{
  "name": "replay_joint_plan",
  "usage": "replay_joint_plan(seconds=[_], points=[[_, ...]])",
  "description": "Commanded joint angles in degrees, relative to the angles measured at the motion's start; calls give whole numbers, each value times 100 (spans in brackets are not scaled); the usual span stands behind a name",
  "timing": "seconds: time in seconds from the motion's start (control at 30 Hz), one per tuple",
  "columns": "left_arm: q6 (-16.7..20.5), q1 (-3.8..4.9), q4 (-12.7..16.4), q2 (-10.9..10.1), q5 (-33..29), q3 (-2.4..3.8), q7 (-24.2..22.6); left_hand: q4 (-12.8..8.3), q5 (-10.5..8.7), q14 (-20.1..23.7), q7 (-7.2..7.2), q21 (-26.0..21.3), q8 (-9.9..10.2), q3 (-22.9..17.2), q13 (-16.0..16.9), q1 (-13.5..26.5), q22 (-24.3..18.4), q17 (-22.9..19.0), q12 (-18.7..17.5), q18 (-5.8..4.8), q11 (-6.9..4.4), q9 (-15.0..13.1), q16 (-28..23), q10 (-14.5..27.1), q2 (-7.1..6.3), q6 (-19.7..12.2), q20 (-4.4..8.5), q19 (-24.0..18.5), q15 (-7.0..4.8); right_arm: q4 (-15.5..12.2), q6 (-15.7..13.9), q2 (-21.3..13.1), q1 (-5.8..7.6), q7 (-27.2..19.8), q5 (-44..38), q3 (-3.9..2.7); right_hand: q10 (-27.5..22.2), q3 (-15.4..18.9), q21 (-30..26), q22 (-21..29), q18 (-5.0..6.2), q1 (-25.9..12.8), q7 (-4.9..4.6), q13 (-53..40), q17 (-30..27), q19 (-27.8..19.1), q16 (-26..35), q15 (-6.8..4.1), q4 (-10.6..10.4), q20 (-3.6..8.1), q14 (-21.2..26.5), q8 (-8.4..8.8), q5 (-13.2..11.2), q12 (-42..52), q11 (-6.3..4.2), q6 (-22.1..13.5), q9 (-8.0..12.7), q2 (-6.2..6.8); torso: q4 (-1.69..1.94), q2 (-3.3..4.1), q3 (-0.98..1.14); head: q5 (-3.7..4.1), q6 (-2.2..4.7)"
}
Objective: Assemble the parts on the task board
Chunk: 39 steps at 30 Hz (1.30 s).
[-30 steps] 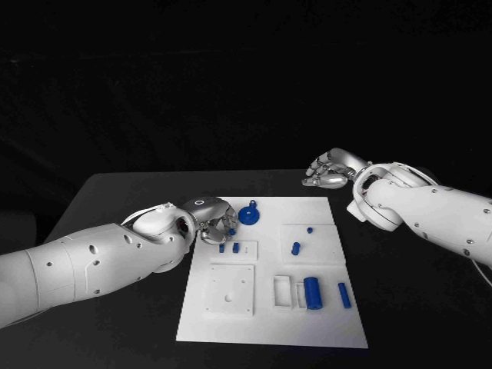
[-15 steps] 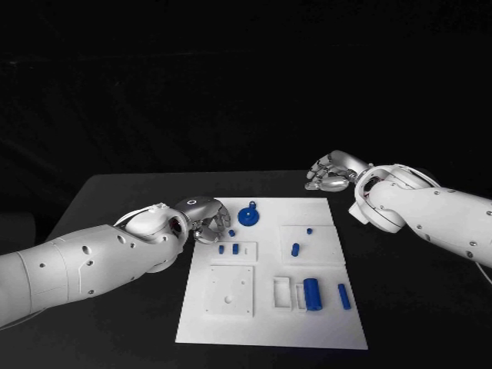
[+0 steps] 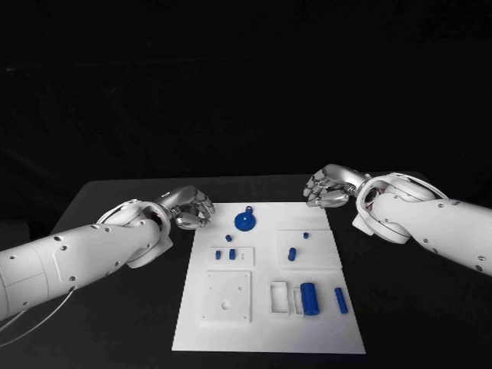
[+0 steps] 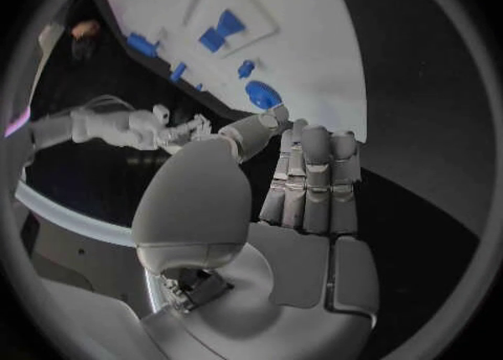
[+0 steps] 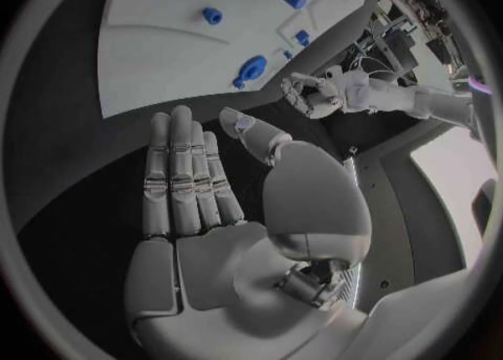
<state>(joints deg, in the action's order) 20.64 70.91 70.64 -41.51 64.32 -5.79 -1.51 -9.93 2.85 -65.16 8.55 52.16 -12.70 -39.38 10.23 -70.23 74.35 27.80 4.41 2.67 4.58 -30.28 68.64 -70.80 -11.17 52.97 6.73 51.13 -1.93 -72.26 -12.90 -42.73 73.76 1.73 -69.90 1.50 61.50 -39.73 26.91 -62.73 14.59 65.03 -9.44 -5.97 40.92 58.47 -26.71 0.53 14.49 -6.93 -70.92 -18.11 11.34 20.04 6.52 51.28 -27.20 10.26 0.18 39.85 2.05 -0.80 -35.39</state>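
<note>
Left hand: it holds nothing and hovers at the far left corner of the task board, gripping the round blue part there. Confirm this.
Not quite. The left hand grips nothing: the head view shows the round blue part lying apart from it on the task board. The rest stands: the hand hovers empty by the board's far left corner.

Dim scene, black backdrop; the task board (image 3: 270, 307) glows brightest (wrist views bend straight edges).
</note>
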Motion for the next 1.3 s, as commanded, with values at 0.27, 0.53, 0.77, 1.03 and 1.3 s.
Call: replay_joint_plan(seconds=[0.27,0.53,0.77,1.03,1.3], points=[[-131,84,365,-274,-3929,8,-1153,12,22,294,25,-487,-97,314,64,404,-200,-349,27,128,18,-27,-813,-147,114,-17,-54,-382,41,-548,305,-349,-98,-138,-1716,76,452,22,764,-508,41,70,99,-24,886,937,-1104,-258,162,516,-628,-89,-106,-263,-215,247,-38,24,0,0,-2,199,80],[-218,82,620,-380,-4289,6,-1424,-122,28,469,12,-902,-164,459,101,522,-363,-611,14,-44,56,-32,-1579,-204,214,-40,-91,-640,133,-730,271,-381,-215,20,-2604,172,587,-171,892,-705,41,125,121,-29,1106,945,-1389,-269,92,568,-515,-78,-290,-459,-223,304,-34,134,-4,-3,-4,232,95],[-212,82,658,-383,-4497,6,-1549,-161,29,440,20,-1010,-176,475,101,544,-392,-645,-20,-91,80,-23,-1807,-168,234,-73,-96,-657,166,-756,181,-302,-355,156,-2945,190,584,-256,906,-760,41,125,108,-15,1128,933,-1442,-244,32,569,-491,-47,-377,-578,-199,284,-13,259,6,6,0,254,97],[-216,82,665,-389,-4568,6,-1575,-169,28,446,31,-1062,-183,485,92,564,-395,-642,-45,-110,106,-17,-1907,-109,242,-88,-110,-678,190,-714,185,-231,-437,189,-3043,204,606,-291,915,-791,41,130,106,-15,1135,936,-1471,-241,-12,572,-484,-39,-434,-634,-195,288,-5,308,8,10,-1,245,70],[-237,81,652,-393,-4606,6,-1579,-167,28,442,37,-1072,-181,489,89,572,-393,-636,-49,-112,112,-13,-1926,-92,245,-99,-112,-678,194,-684,157,-183,-465,200,-3058,213,656,-341,934,-828,41,129,114,-24,1149,962,-1518,-251,-84,584,-493,-41,-481,-682,-205,311,1,301,1,6,-1,231,55]])
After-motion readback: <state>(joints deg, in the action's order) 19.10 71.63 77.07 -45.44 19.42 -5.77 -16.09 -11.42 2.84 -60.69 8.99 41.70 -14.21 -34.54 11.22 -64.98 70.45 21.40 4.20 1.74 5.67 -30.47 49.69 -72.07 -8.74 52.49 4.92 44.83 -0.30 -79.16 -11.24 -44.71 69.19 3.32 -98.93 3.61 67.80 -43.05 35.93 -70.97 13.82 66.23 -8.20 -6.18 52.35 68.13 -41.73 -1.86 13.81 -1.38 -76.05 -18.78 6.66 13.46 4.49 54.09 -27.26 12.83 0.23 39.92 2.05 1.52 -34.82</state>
